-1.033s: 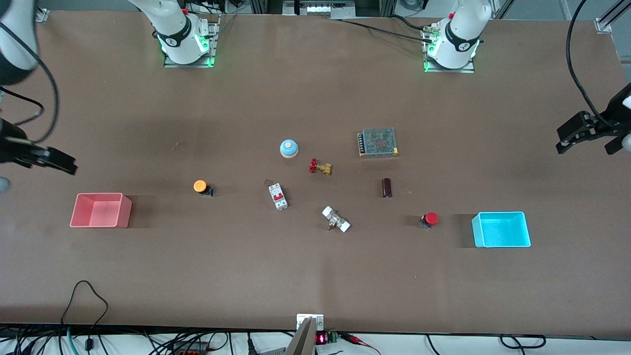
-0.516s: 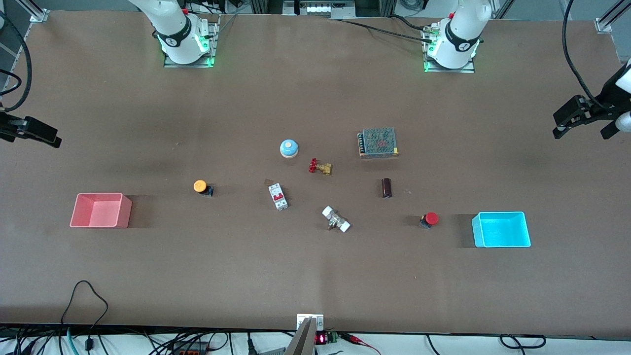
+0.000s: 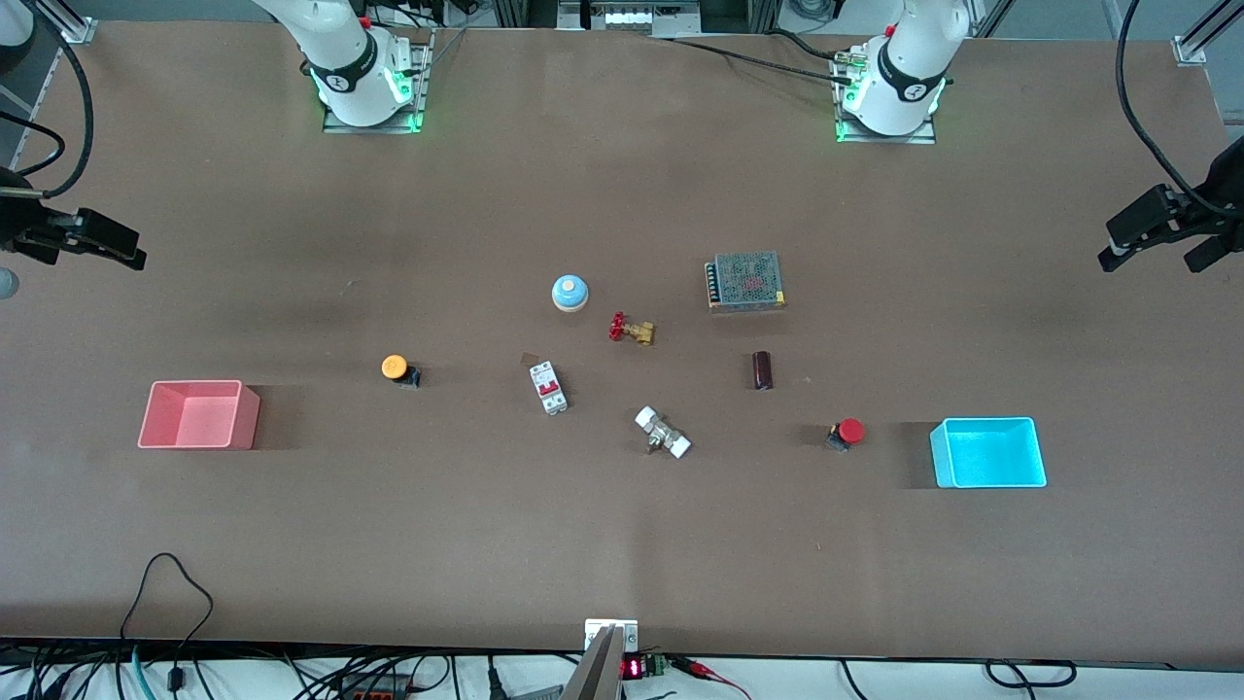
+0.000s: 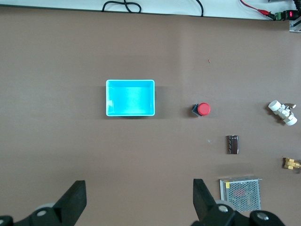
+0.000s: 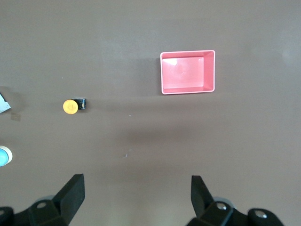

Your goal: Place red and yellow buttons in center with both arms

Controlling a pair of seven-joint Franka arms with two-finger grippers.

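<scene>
Well apart from its button, the right gripper (image 3: pixel 121 250) hangs wide open over the table's right-arm end, the yellow button (image 3: pixel 395 367) lying beside the pink bin (image 3: pixel 199 414), while the red button (image 3: pixel 848 432) sits beside the cyan bin (image 3: pixel 987 452), well away from the wide-open left gripper (image 3: pixel 1132 233).

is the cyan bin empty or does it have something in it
Empty: the cyan bin shows only its bare floor; the red button sits outside, beside it.

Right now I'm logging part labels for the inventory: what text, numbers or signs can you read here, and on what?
None can be read.
Circuit breaker: markings too small.
Power supply: no legible label.
Red display at the table edge: digits blurred.
Black bands on the arm bases: a white mark, unreadable.
</scene>
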